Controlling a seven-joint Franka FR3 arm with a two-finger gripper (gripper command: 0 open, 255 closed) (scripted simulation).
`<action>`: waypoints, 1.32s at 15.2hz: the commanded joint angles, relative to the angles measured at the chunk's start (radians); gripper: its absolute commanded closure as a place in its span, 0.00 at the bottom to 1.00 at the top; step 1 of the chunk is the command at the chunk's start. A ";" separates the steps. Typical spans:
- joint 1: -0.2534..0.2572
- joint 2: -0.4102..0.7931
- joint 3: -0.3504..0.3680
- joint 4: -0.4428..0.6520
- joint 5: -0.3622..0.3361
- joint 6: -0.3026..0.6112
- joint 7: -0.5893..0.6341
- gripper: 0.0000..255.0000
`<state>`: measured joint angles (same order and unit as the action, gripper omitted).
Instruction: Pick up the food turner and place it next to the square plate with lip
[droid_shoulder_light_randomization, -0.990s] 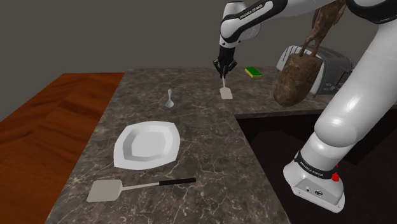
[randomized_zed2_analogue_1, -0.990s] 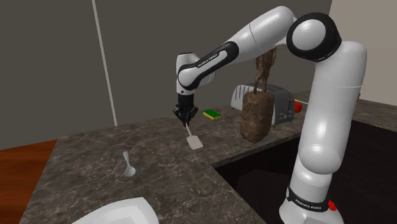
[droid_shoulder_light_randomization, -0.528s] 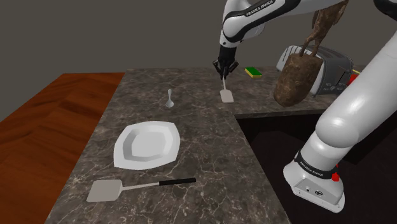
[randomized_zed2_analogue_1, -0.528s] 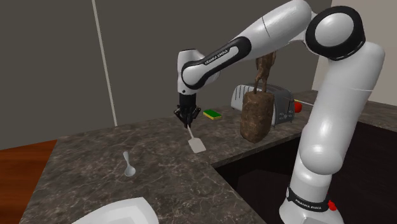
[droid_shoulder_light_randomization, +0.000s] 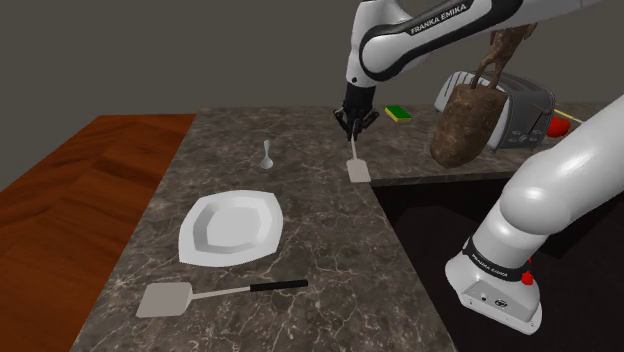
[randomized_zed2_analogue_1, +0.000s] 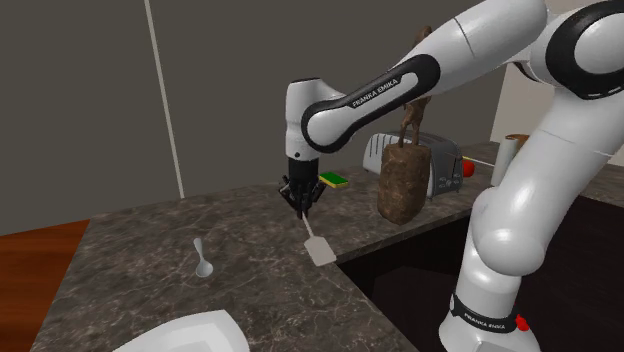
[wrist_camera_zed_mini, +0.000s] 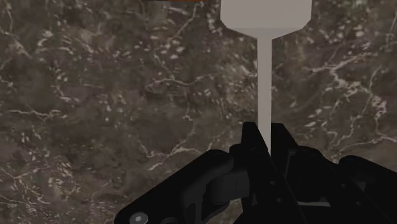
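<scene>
Food turner (droid_shoulder_light_randomization: 358, 169), pale grey with a thin pale handle and a flat square blade, is clamped by the end of its handle between the two fingers of the all-black pincer (droid_shoulder_light_randomization: 353, 122). In the wrist view the fingers press on either side of the handle (wrist_camera_zed_mini: 264, 83), which runs straight out from the pincer (wrist_camera_zed_mini: 264, 137) to the blade. The turner's long axis is nearly level, the blade toward the shoulder camera. It hangs over the dark marbled stone tabletop (droid_shoulder_light_randomization: 330, 260), close to that tabletop's edge on the shoulder view's right. The second exterior view puts the blade (randomized_zed2_analogue_1: 320, 251) low over this edge, and whether it touches the stone cannot be told.

The white square plate with lip (droid_shoulder_light_randomization: 230, 228) lies flat and well apart from the pincer, toward the shoulder view's lower left. The carry therefore looks to run that way across the stone. A small pale spoon-like piece (droid_shoulder_light_randomization: 267, 155) stands between the two, a little to one side of the line. A second turner with a black handle (droid_shoulder_light_randomization: 215, 294) lies just beside the plate's near side, so the other sides probably give more room.
</scene>
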<state>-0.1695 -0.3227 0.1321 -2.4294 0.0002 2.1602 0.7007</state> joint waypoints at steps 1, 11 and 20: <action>0.022 -0.043 0.027 -0.035 0.014 -0.008 0.039 1.00; 0.157 -0.239 0.182 -0.174 0.126 -0.063 0.241 1.00; 0.289 -0.321 0.344 -0.192 0.243 -0.117 0.448 1.00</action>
<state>0.1037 -0.6443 0.4505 -2.6274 0.2279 2.0463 1.1163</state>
